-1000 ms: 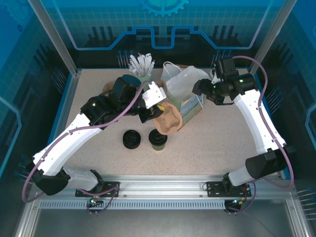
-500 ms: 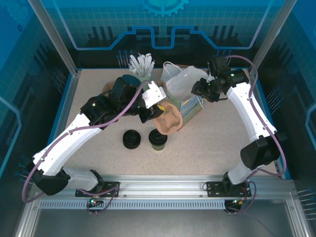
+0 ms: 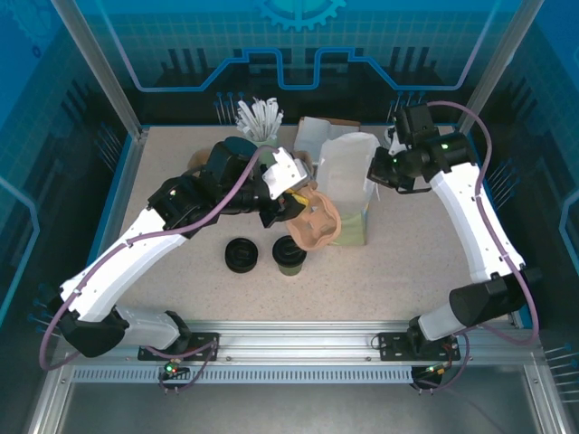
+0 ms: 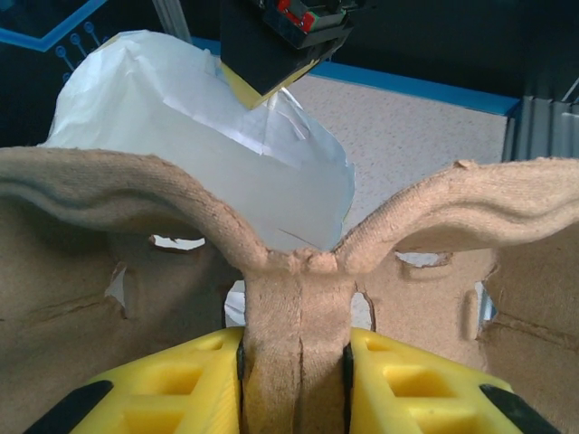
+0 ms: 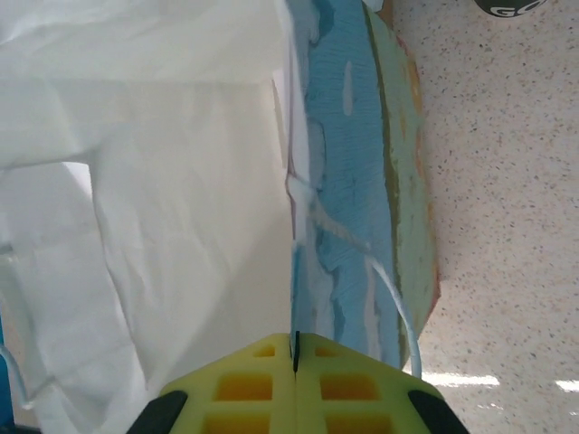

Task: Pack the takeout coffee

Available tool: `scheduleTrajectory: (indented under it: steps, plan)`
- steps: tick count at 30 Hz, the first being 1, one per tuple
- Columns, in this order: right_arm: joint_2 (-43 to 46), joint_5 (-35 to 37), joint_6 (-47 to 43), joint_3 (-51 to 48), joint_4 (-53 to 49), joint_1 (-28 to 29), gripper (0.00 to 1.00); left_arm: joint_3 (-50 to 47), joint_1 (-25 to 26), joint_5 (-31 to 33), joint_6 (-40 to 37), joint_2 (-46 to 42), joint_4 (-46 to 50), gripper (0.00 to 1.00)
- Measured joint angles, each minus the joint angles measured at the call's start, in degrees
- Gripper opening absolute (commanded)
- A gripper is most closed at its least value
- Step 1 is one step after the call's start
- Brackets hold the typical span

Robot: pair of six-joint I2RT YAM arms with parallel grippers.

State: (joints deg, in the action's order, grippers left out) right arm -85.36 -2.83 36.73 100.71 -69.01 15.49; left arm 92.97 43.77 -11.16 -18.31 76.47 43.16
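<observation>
The takeout coffee (image 3: 289,253), a small olive cup with a black lid, stands on the table in front of the arms. Just behind it my left gripper (image 3: 296,202) grips a brown pulp cup carrier (image 3: 314,222); in the left wrist view its yellow fingers (image 4: 412,380) squeeze the carrier's centre ridge (image 4: 294,307). The white paper bag (image 3: 347,185) with blue print stands upright right of the carrier. My right gripper (image 3: 374,169) is shut on the bag's rim (image 5: 291,271), its mouth held apart.
A low black pile of lids (image 3: 241,255) sits left of the coffee. A holder of white sticks (image 3: 259,118) stands at the back, near the table's far edge. The left arm stretches across the table's left half.
The bag has been pulled from a slumped, leaning shape to upright, its mouth wider. My right gripper closed on the rim. The carrier moved slightly right toward the bag.
</observation>
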Motion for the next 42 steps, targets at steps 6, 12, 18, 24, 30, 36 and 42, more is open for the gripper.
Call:
scheduleTrajectory:
  steps: [6,12,18,24,30,36,42]
  plan:
    - [0.7,-0.2,-2.7,0.0,-3.8,0.0,0.0,3.7,1.2,-2.6,0.4,1.8,-0.8,0.31]
    - [1.6,-1.7,-5.5,0.0,-6.5,0.0,0.0,6.6,1.6,-5.3,0.6,3.9,-1.0,0.31]
    - [4.4,-3.6,-7.9,-0.1,-8.2,0.0,0.0,9.6,1.6,-7.8,0.7,6.8,-0.9,0.32]
    - [7.6,-5.2,-10.8,-1.0,-8.6,0.1,0.0,10.7,2.1,-10.5,1.0,9.2,-1.0,0.32]
    - [9.5,-6.3,-12.9,-1.8,-9.4,0.3,0.0,10.8,2.9,-12.6,1.7,12.0,-1.0,0.32]
    - [9.9,-7.9,-14.6,-2.6,-9.6,0.3,0.0,10.9,2.9,-14.7,1.7,14.4,-0.8,0.32]
    - [10.0,-9.8,-15.9,-3.1,-9.7,0.4,0.0,11.7,2.9,-15.8,1.4,16.7,1.2,0.32]
